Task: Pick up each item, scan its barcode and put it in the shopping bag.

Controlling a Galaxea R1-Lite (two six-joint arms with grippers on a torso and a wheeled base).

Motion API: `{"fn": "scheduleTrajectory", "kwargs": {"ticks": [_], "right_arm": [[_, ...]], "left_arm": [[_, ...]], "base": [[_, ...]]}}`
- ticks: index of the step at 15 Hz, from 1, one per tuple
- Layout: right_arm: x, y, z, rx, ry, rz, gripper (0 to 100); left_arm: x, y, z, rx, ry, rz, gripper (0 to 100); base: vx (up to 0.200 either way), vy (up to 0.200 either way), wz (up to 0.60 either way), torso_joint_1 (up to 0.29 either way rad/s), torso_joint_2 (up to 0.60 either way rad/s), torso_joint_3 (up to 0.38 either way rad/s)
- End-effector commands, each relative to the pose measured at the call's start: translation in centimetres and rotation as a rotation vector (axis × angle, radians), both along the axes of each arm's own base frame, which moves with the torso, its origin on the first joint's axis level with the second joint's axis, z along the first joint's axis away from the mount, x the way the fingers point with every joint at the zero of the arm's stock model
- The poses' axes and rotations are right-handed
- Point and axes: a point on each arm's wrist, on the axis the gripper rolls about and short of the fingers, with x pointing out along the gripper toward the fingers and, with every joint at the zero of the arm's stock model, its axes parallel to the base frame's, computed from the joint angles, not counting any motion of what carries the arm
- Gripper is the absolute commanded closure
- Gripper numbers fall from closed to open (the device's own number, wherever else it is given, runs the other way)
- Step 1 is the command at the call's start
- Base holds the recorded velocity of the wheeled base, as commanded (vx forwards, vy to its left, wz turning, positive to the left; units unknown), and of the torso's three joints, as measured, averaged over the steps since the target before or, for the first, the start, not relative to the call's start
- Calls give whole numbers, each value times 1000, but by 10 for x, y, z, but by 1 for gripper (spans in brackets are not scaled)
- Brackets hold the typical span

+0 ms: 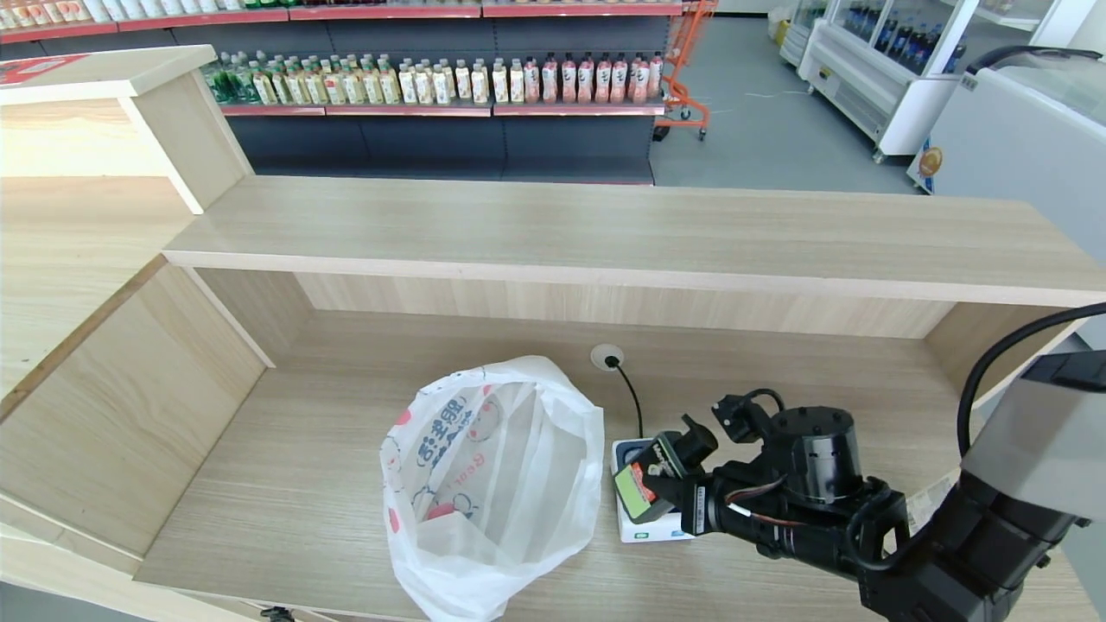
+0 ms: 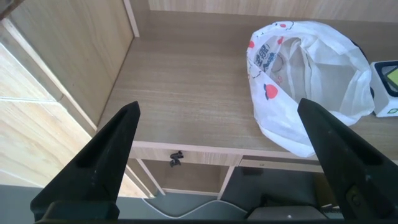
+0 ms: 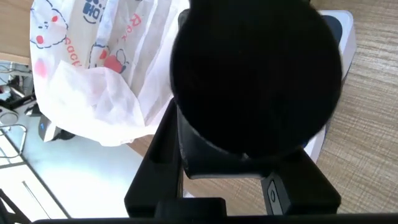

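Black item between right jaws

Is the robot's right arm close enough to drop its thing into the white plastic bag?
No. The right gripper holds a small green-and-red-labelled item right beside the white plastic shopping bag, not over its open mouth.

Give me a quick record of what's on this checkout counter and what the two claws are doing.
place: wooden checkout counter, shelves of drink bottles behind
shopping bag: white plastic, standing open on the counter
scanner: white box right of the bag, its cable running to a hole in the counter
right gripper: shut on a dark item with a green and red label, held over the scanner
left gripper: open, empty, by the counter's front edge
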Motion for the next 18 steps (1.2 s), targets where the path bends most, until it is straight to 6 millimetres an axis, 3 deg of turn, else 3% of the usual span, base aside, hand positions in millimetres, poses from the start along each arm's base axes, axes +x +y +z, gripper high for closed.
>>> {"fn": "scheduleTrajectory", "kwargs": {"ticks": [1,4,7,9,12,13,18], "right_arm": [[0,0,-2,-10,4,2,100],[0,0,5,5,-36,6,100],[-15,-10,42,32,-146,15,100],[-37,-23,75,-63,-367,72,100],[-50,-28,83,-310,-581,111,100],[-51,-28,83,-321,-587,115,100],[-78,21,85,-313,-651,269,100]], "left_arm": [[0,0,0,0,1,0,0],[0,0,0,0,1,0,0],[0,0,0,0,1,0,0],[0,0,0,0,1,0,0],[0,0,0,0,1,0,0],[0,0,0,0,1,0,0],[0,0,0,0,1,0,0]], "base": [[0,0,0,0,0,0],[0,0,0,0,0,0],[0,0,0,0,0,0],[0,0,0,0,0,0],[0,0,0,0,0,0],[0,0,0,0,0,0],[0,200,0,1,-1,0]]}}
